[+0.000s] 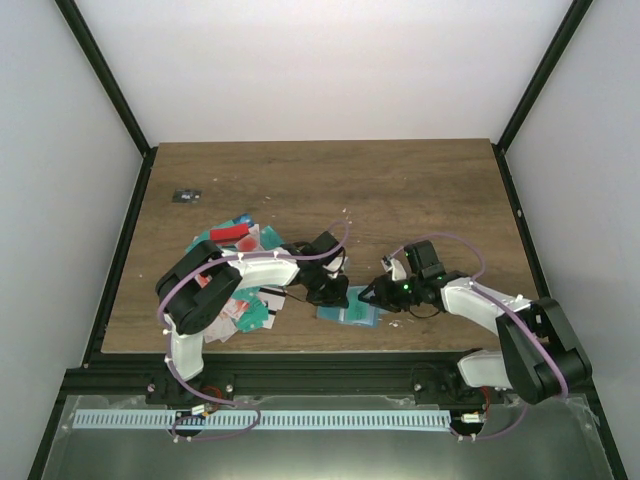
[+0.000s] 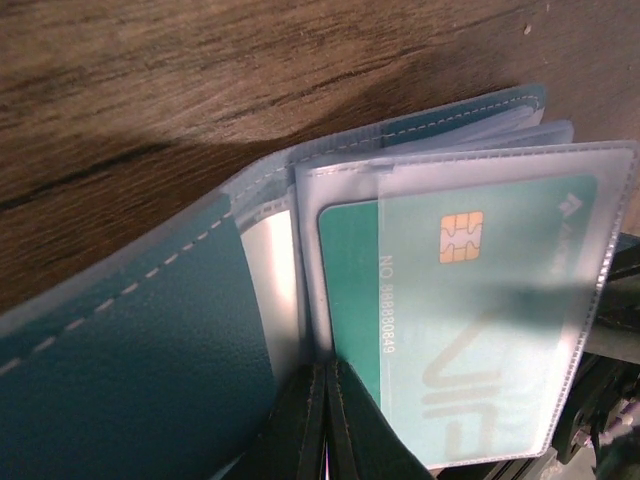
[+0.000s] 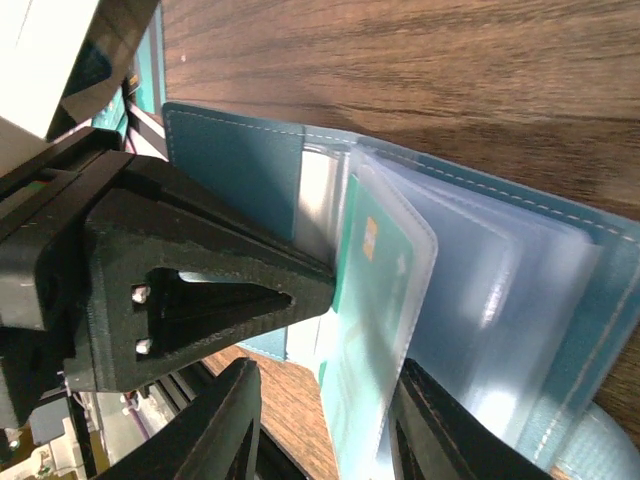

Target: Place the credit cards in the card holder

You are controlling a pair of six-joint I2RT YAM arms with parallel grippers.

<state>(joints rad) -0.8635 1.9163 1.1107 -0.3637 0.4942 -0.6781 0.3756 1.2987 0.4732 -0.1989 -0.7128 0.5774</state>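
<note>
Card holder (image 1: 351, 313) lies open on the worktop (image 1: 400, 190) between my arms; left end effector (image 2: 327, 425) pinched shut at its fold; right end effector (image 3: 320, 430) half-spread astride a floppy clear sleeve (image 3: 405, 290); teal card (image 2: 440, 300) inside looks stiff and slick, so I'd grip the sleeve's free edge.

Dark wood-grain table (image 1: 400, 190) sits boxed in by plain white walls (image 1: 320, 60), black frame rails (image 1: 105, 85) climbing both corners, under soft, even light.

The right end effector (image 3: 325, 428) is straddling the sleeved teal card (image 3: 372, 280) inside the open card holder (image 3: 235, 170) lying on the surface (image 3: 420, 60).
</note>
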